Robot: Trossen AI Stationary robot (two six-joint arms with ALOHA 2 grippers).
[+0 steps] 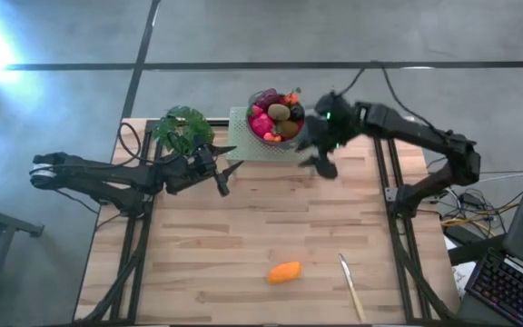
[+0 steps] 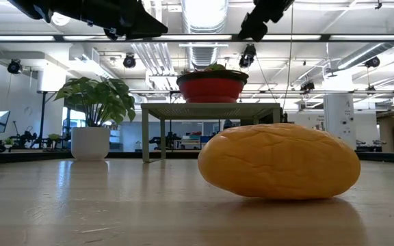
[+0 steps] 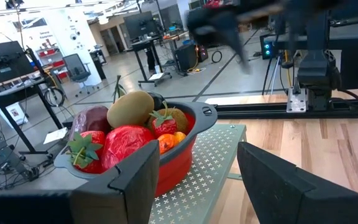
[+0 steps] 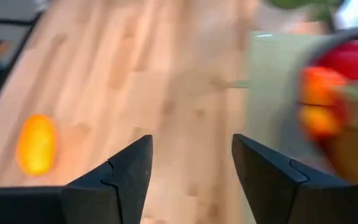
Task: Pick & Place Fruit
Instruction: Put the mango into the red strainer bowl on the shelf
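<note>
Orange fruit (image 2: 279, 161): lying alone on the bare bench (image 1: 198, 254), nearest the low camera and well apart from the bowl; judged to be the one piece not yet placed.
Red bowl (image 1: 275, 116): sitting on a pale perforated stand (image 1: 243, 145) at the far edge of the bench; holding a heap of mixed fruit (image 3: 129, 121), among them a brown oval, a maroon one, red pieces and small orange ones.
Right claw (image 1: 320, 162): hanging above the bench just beside the bowl, its fingers standing apart with nothing between them.
Left claw (image 1: 218, 173): waiting near the potted plant (image 1: 182, 127), facing the bowl, its fingers parted and gripping nothing.
Pale utensil (image 1: 351, 286): lying near the orange fruit, no part of the task.
Done: most of the fruit is resting in the bowl.
Left: the orange piece is awaiting pickup; by judgement the task is nearing its end, with one carry remaining.
</note>
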